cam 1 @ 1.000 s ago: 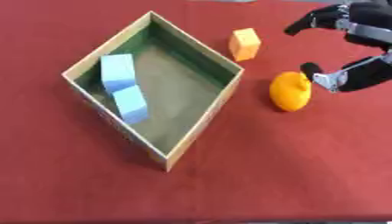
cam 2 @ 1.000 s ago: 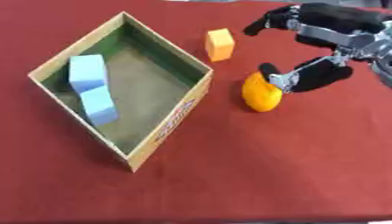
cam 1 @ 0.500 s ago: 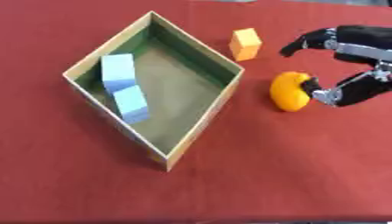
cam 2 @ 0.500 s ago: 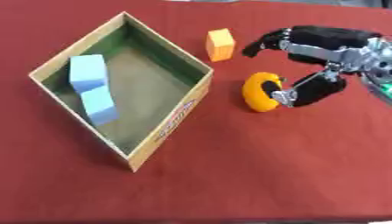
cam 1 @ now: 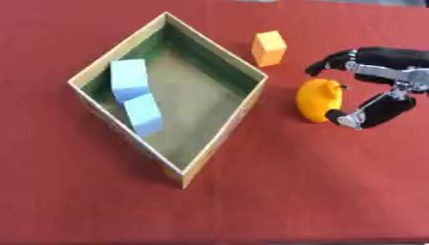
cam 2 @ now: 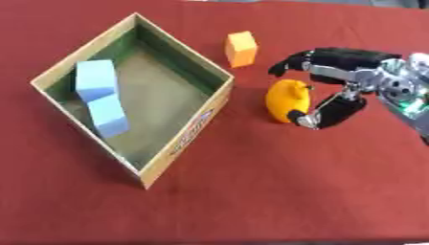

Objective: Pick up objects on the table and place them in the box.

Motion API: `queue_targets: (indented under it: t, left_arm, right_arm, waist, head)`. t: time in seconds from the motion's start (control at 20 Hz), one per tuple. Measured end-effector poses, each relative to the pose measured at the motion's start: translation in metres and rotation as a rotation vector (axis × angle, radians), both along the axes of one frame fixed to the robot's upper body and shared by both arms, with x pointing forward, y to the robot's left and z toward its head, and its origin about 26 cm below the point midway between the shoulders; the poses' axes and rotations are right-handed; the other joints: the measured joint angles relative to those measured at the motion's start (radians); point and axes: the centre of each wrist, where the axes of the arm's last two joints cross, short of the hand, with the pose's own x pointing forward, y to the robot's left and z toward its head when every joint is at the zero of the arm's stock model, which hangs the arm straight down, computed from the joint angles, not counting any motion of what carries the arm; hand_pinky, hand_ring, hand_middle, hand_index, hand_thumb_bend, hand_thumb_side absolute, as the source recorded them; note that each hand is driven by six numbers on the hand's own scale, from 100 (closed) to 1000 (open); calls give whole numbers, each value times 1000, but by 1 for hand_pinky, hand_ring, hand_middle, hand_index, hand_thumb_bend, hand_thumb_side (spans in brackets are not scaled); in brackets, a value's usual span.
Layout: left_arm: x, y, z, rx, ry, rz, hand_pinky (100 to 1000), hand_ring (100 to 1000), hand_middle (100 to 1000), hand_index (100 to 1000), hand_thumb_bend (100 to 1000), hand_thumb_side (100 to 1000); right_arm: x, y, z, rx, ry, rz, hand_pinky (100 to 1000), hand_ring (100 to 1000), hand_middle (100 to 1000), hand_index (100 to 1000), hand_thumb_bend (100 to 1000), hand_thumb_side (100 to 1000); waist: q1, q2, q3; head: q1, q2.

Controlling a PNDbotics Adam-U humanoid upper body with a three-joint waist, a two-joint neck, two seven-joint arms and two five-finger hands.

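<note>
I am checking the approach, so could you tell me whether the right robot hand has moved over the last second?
Yes. The right robot hand has come down and leftward toward the box, its open fingers on either side of the orange fruit.

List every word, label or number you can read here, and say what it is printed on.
No text can be read.
Box: a coloured printed mark on its outer front wall, too blurred to read.
Orange fruit, orange block, blue blocks, right hand: no markings visible.

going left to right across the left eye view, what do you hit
blue blocks inside the box → orange block → round orange object → right hand, its fingers open on either side of the orange object
</note>
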Motion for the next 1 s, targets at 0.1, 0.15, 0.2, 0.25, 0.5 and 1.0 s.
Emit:
queue_targets:
  t: [0.1, 0.15, 0.2, 0.25, 0.5, 1.0]
  left_arm:
    - [0, -1, -1, -3, 3, -3, 913, 780, 707, 852, 164, 787]
    - [0, -2, -1, -5, 5, -5, 914, 780, 706, 851, 164, 787]
    - [0, -2, -2, -4, 7, -7, 914, 780, 706, 850, 164, 787]
    - [0, -2, -2, -4, 7, -7, 914, 780, 706, 850, 164, 787]
    - [0, -2, -2, -5, 10, -9, 915, 781, 706, 849, 164, 788]
    - [1, -4, -3, -14, 16, -13, 916, 783, 706, 848, 165, 789]
  right_arm:
    - [4, -3, -3, -10, -7, -16, 934, 963, 871, 967, 274, 178]
    - [6, -4, -5, -15, -7, -23, 934, 963, 872, 967, 269, 179]
    - [8, -5, -7, -17, -6, -29, 934, 964, 872, 967, 270, 181]
    - [10, -6, -8, -20, -8, -34, 935, 965, 875, 967, 270, 196]
    - [18, -11, -16, -42, 0, -56, 937, 967, 884, 970, 292, 234]
    - [32, -18, -28, -101, 47, -80, 930, 964, 878, 967, 400, 235]
  waist:
    - [0, 2, 0]
    - [0, 3, 1]
    - [0, 4, 1]
    - [0, 4, 1]
    - [0, 9, 3]
    - [2, 16, 8]
  head:
    - [0, 0]
    - [0, 0]
    - [0, 0]
    - [0, -1]
    - [-2, -5]
    - [-6, -9]
